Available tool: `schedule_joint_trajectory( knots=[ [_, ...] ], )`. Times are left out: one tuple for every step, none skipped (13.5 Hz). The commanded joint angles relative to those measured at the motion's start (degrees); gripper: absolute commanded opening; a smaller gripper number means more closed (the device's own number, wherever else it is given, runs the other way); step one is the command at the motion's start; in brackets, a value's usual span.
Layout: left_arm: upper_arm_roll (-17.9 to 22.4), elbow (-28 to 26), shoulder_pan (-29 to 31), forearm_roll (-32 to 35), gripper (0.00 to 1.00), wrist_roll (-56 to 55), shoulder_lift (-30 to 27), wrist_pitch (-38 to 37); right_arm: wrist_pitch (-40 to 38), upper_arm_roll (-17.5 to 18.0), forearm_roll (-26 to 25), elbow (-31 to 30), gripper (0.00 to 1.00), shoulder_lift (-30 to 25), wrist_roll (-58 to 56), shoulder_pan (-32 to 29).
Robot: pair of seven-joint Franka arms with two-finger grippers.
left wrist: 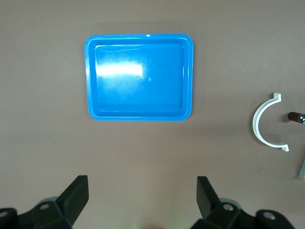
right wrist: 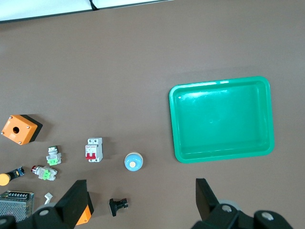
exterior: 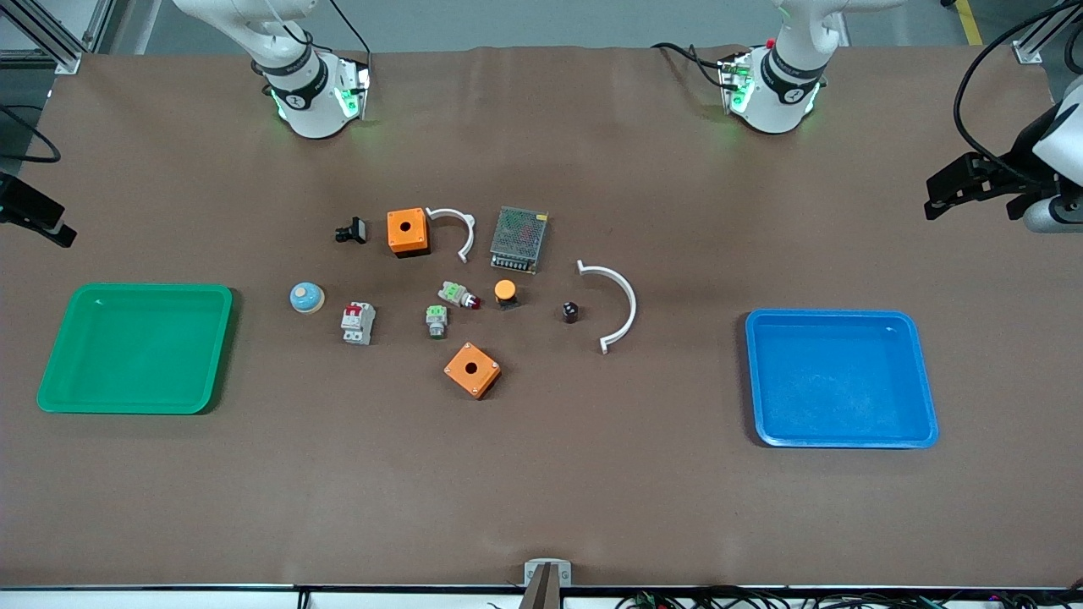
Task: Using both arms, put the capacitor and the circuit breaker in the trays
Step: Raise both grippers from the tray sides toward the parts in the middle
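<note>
The capacitor [exterior: 570, 312], a tiny black cylinder, stands mid-table beside a white arc [exterior: 622, 304]; it also shows in the left wrist view [left wrist: 296, 117]. The circuit breaker [exterior: 358, 323], white-grey with red levers, lies toward the right arm's end; it also shows in the right wrist view [right wrist: 94, 150]. My left gripper [left wrist: 141, 183] is open and empty, high over bare table near the blue tray [left wrist: 87, 76]. My right gripper [right wrist: 141, 186] is open and empty, high over the table near a black clip part [right wrist: 117, 205]. Both hands show in the front view.
A green tray [exterior: 135, 347] lies at the right arm's end and a blue tray [exterior: 842, 378] at the left arm's end. Mid-table are two orange boxes [exterior: 408, 232] [exterior: 472, 370], a metal power supply [exterior: 519, 239], an orange-capped button [exterior: 505, 292], small green-topped parts [exterior: 437, 320] and a blue dome button [exterior: 306, 297].
</note>
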Motion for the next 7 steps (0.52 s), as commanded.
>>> schedule_joint_trajectory(
  knots=[
    [0.21, 0.63, 0.03, -1.32, 1.00, -0.15, -0.21, 0.05, -0.75, 0.19, -0.87, 1.46, 1.00, 0.63, -0.27, 0.09],
    [0.21, 0.63, -0.06, -1.32, 1.00, -0.15, -0.03, 0.05, -0.75, 0.19, -0.87, 1.46, 1.00, 0.63, -0.27, 0.00],
    [0.21, 0.63, -0.23, -1.32, 1.00, -0.15, -0.03, 0.05, -0.75, 0.19, -0.78, 1.46, 1.00, 0.63, -0.27, 0.09],
    [0.21, 0.63, -0.32, -1.32, 1.00, -0.24, 0.14, 0.05, -0.75, 0.19, -0.61, 1.46, 1.00, 0.63, -0.27, 0.18],
    [0.21, 0.71, -0.58, -1.14, 1.00, -0.32, 0.66, 0.05, -0.75, 0.19, -0.52, 1.46, 1.00, 0.63, -0.19, 0.70],
    [0.12, 1.41, -0.85, -1.14, 1.00, -0.41, 1.54, 0.05, -0.57, 0.19, -0.60, 1.37, 1.00, 0.89, -0.27, 1.66],
    [0.12, 1.85, -0.94, -1.14, 1.00, -0.15, 2.68, 0.05, -0.31, 0.19, -0.52, 1.37, 1.00, 1.42, 0.07, 2.63]
  ],
)
